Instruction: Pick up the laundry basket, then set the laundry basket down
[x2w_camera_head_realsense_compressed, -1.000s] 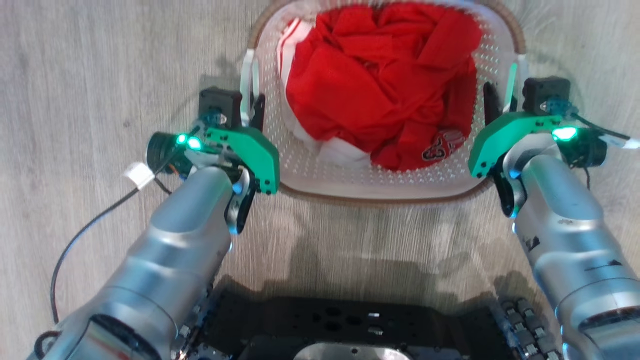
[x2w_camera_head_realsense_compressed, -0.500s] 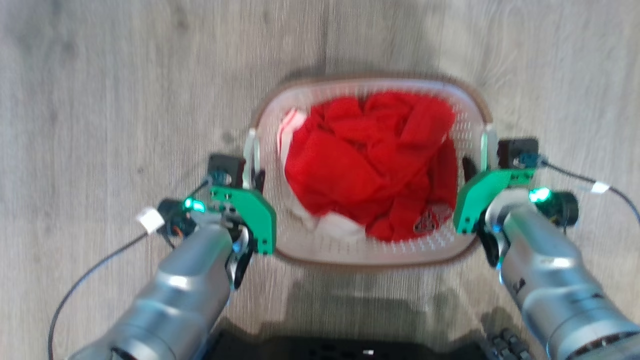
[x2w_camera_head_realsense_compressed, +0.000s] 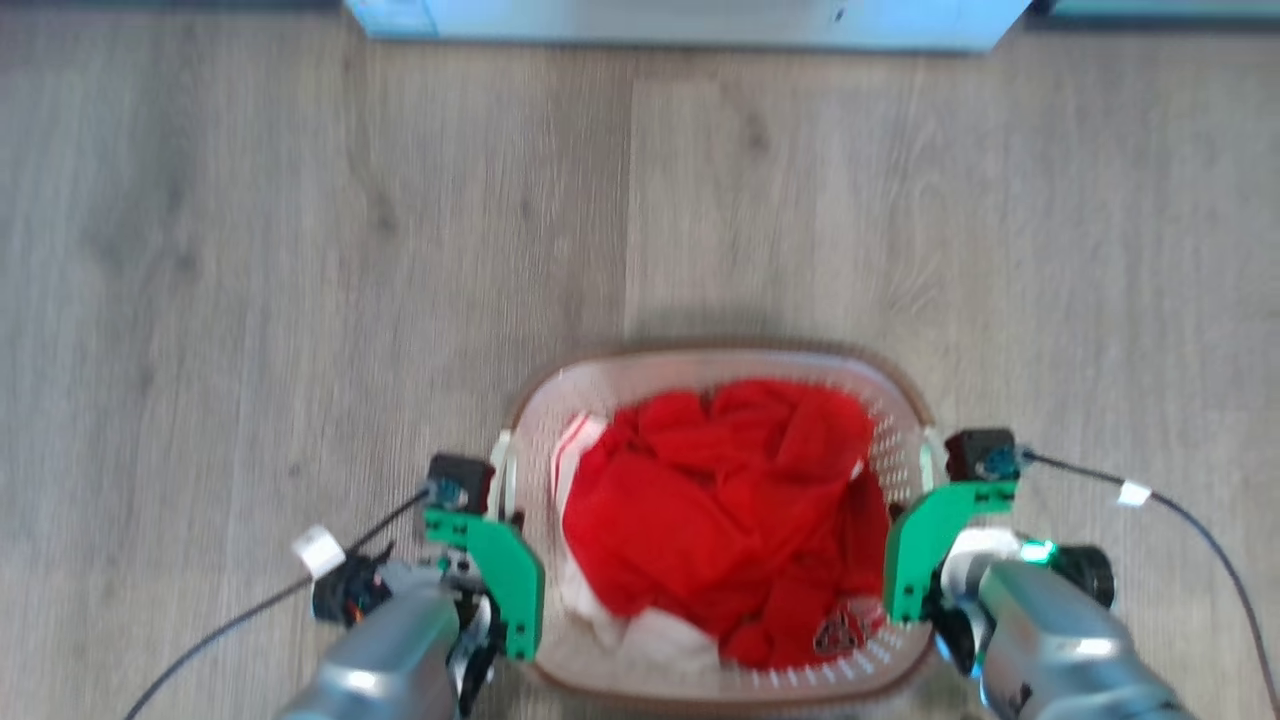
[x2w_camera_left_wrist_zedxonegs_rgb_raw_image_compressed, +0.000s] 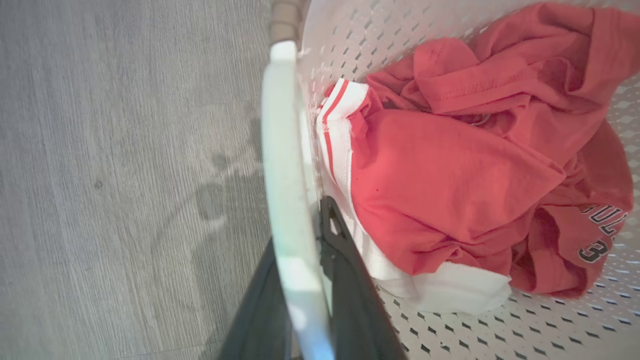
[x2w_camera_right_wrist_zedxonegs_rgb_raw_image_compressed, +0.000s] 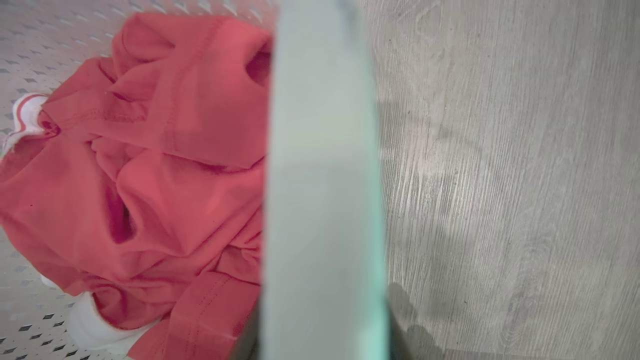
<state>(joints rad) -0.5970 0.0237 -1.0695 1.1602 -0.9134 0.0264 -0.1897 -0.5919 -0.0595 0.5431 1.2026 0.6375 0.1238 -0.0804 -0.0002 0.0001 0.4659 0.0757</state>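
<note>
Clenched on the white left side handle (x2w_camera_left_wrist_zedxonegs_rgb_raw_image_compressed: 285, 140) is the left gripper (x2w_camera_left_wrist_zedxonegs_rgb_raw_image_compressed: 300, 235), with one dark finger set outside the handle and the other inside the basket wall. The right gripper (x2w_camera_head_realsense_compressed: 912, 505) is placed likewise at the white right side handle (x2w_camera_right_wrist_zedxonegs_rgb_raw_image_compressed: 322, 175). Only dark slivers of its fingers are seen against either edge of that handle, so it is judged, not plainly seen, to be clamped on it as well.

Between the two grippers is held the small rounded white perforated plastic laundry basket (x2w_camera_head_realsense_compressed: 720, 357) with a brown woven-look rim, low in the head view and just ahead of the robot. Crumpled red and white clothing (x2w_camera_head_realsense_compressed: 720, 500) is heaped inside it.

Beyond it, grey wood-look plank floor (x2w_camera_head_realsense_compressed: 250, 300) stretches away to a pale blue-white panel (x2w_camera_head_realsense_compressed: 680, 20) at the far edge.

The pick-up step is judged to be in hand. Whether the basket's base is off the floor cannot be told for certain. For the next move, both arms would need to be kept level and moved together, so that the load is not tipped, before an even lowering onto the floor and a release of both handles.
</note>
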